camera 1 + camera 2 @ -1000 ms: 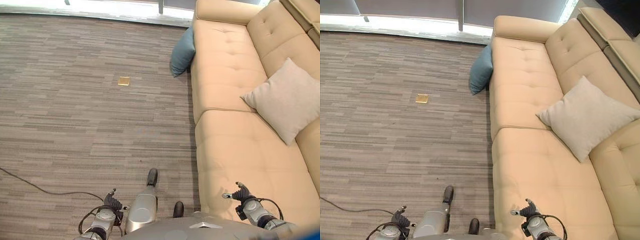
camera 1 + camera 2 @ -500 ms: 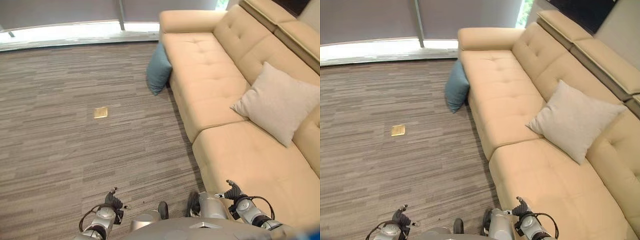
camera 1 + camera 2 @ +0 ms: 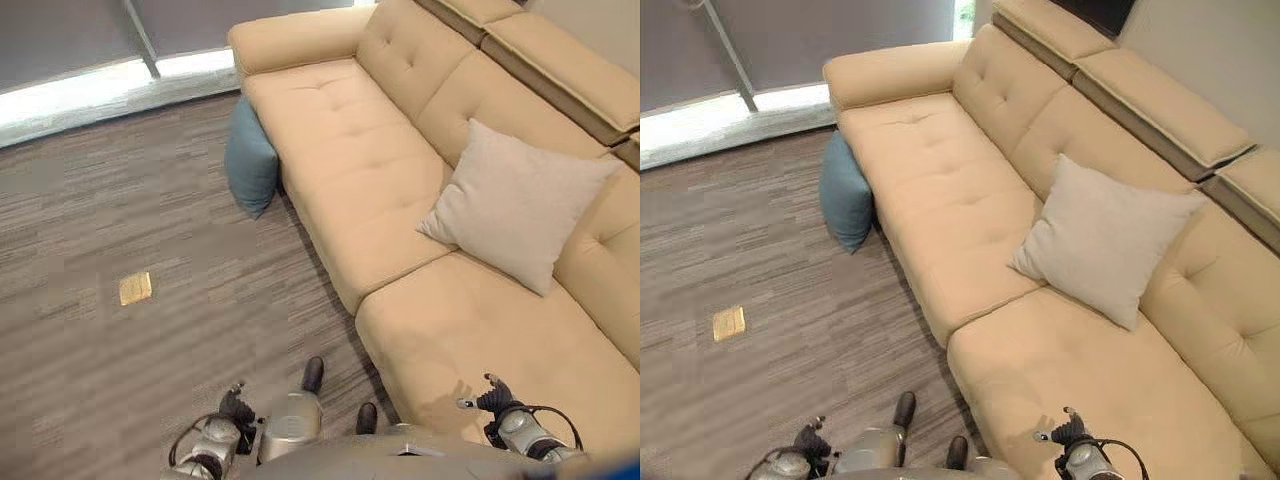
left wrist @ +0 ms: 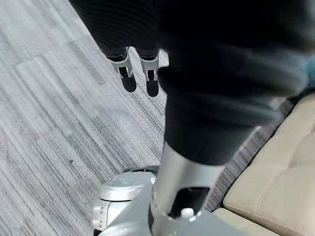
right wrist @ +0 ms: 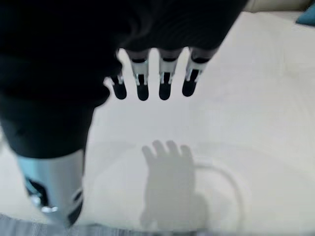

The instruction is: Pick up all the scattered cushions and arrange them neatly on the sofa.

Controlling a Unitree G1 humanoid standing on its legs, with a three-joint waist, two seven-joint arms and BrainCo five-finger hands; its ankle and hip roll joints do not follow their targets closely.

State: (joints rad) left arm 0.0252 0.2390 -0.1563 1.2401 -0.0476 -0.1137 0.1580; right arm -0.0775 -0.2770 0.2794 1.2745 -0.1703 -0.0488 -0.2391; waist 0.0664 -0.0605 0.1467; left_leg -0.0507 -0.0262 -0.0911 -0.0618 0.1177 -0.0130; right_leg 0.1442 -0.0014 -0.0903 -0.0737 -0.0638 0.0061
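Blue cushion [image 3: 251, 157] unmoved beside sofa [image 3: 370, 170]

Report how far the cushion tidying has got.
Done: the beige cushion already leans against the sofa backrest. In hand: nothing; the left hand hangs over the carpet and the right hand over the seat, both with straight fingers. Left: the blue cushion stands on the floor against the sofa's front.

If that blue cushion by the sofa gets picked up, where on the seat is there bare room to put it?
The far seat section of the sofa, between the armrest and the beige cushion, is bare. So is the near section, where the right hand hangs open over it. The beige cushion fills the backrest's middle. The blue cushion leans against the sofa's front on the floor.
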